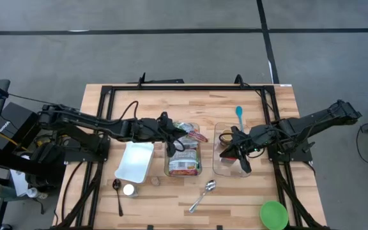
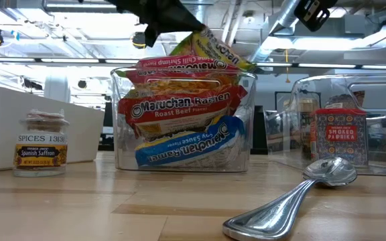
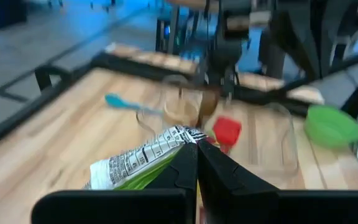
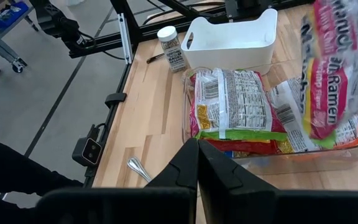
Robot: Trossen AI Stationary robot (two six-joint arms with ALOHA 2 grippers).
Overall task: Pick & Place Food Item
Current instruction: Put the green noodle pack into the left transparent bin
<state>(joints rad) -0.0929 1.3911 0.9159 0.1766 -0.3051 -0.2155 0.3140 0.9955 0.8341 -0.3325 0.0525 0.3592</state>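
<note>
A clear bin [image 1: 183, 170] at the table's middle holds several Maruchan ramen packets [image 2: 183, 110]. Just above its rim hangs one more ramen packet [image 2: 210, 45], yellow and green, with my left gripper [image 1: 171, 135] shut on it. The packet's white printed back [image 3: 143, 160] shows in the left wrist view. My right gripper [image 1: 240, 160] hangs shut over a second clear bin [image 1: 222, 167] to the right, with nothing between its fingers [image 4: 197, 157]. My left gripper pinches one end of the ramen packet [image 3: 180, 144] between its two fingers. The fingers come from the table's left side, slanting slightly down. The packet sticks out beyond them, tilted, its free end [image 2: 241, 65] over the bin's top; whether it touches the packets below, I cannot tell.
A white tub [image 1: 135, 160] and a saffron jar [image 2: 40, 142] stand left of the ramen bin. A metal spoon [image 2: 293, 201] lies in front, a dark spoon [image 1: 118, 193] at the left. The right bin holds a smoked paprika tin [image 2: 340, 137]. A blue spoon [image 1: 239, 115] and a green bowl [image 1: 274, 214] lie at the right.
</note>
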